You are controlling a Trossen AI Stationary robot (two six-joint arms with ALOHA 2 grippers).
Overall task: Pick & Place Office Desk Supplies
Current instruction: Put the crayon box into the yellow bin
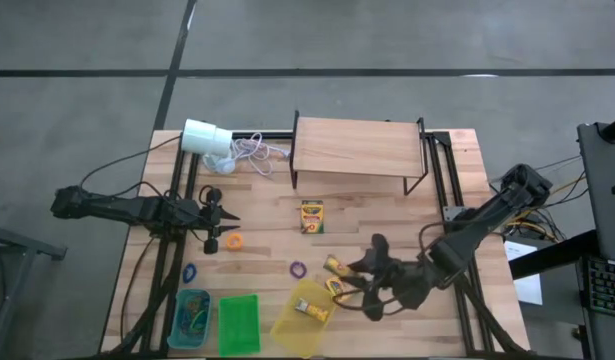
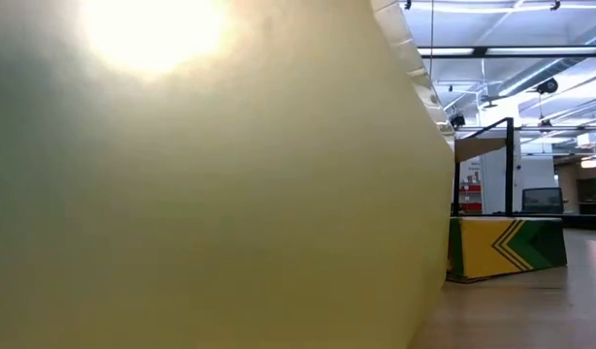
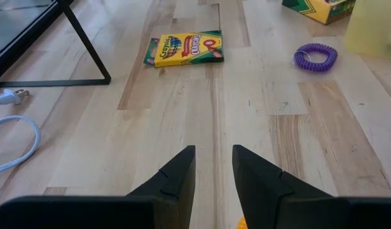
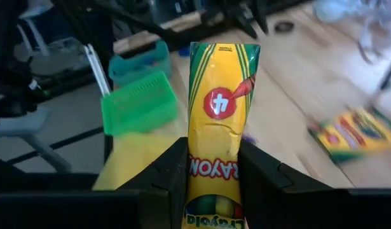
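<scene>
The crayon pack (image 4: 215, 127) in the right gripper (image 4: 211, 181) is a slim yellow packet with green stripes down its edges, a red circle marked with a 4 and the brand lettering across its lower part; its face is slightly creased. It stands lengthwise between the two dark fingers (image 4: 166, 175), one on each long edge, and sticks out well past their tips. The fingers are a narrow way apart and clamped on the pack. In the high view this gripper (image 1: 349, 283) sits at about 5 o'clock on the table (image 1: 387, 230), with the pack (image 1: 337, 285) just beside the yellow bin (image 1: 302, 318), which lies toward 7 o'clock from it. A green bin (image 1: 239, 324) and a teal bin (image 1: 191, 317) stand in a row at 6 to 7 o'clock along the near edge. A crayon box (image 1: 312, 216), yellow and green, lies flat near the table's centre, and another box (image 1: 337, 266) lies just beside the right gripper. A purple band (image 1: 298, 268) rests between the centre box and the yellow bin; a blue band (image 1: 190, 271) lies at about 8 o'clock. The left gripper (image 1: 215, 229) is at 9 o'clock, just beside an orange band (image 1: 232, 242); its fingers (image 3: 176, 178) stand a small gap apart with nothing between them, and bare wood and a bit of the orange band show in the gap. The low view is almost filled by a pale yellow surface at close range, with a green-and-yellow box (image 2: 506, 247) at 3 o'clock.
</scene>
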